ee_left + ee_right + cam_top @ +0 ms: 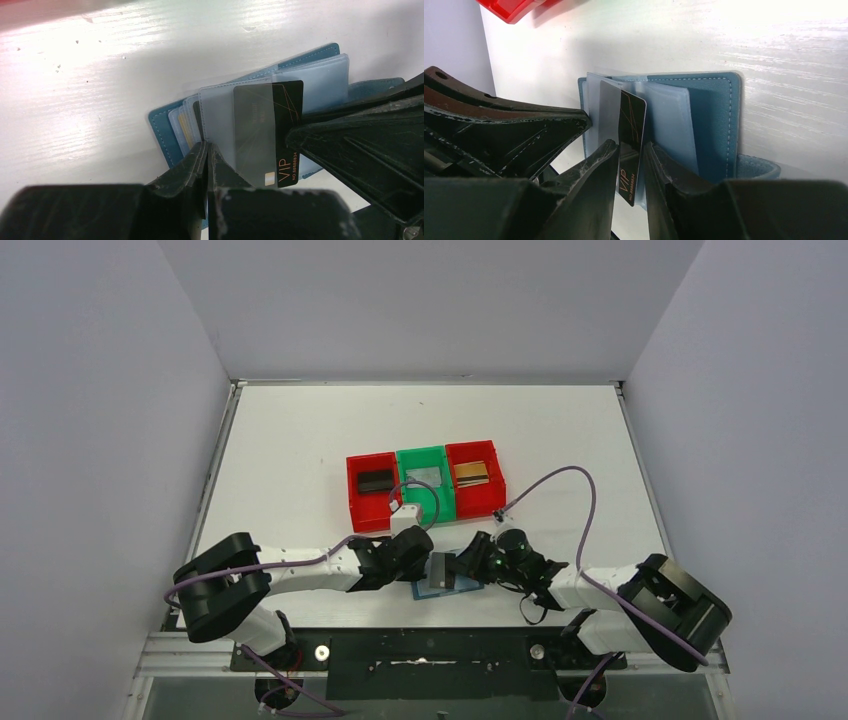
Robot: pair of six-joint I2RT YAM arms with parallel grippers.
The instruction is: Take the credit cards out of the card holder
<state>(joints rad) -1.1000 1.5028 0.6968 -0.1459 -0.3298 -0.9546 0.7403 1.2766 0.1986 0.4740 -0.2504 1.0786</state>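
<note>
My right gripper [630, 146] is open at the black VIP card [633, 120], its fingers apart near the card's lower end. The card lies nearly flat, partly bare and partly under a clear sleeve [606, 110] of the card holder [719, 120]. The card holder lies open on the table [300, 440] near the front edge, between my 2 arms. Its teal cover is down and its stack of pale sleeves is fanned upward. The snap tab [759, 167] shows just beside the cover's lower corner, close to my right fingers. My left gripper [206, 148] has its fingers pressed together right at the edge of the frosted sleeve that overlaps the card. I cannot tell whether that sleeve is caught between them. A yellowish card edge [185, 127] shows in a sleeve lower in the stack. Farther back on the table, 3 bins sit in a row, touching side to side. The left red bin [372, 517] has a black card [375, 480] in it. The green bin [422, 453] in the middle has a silver-grey card [424, 476], and the right red bin [478, 500] has a gold-brown card [472, 473].
</note>
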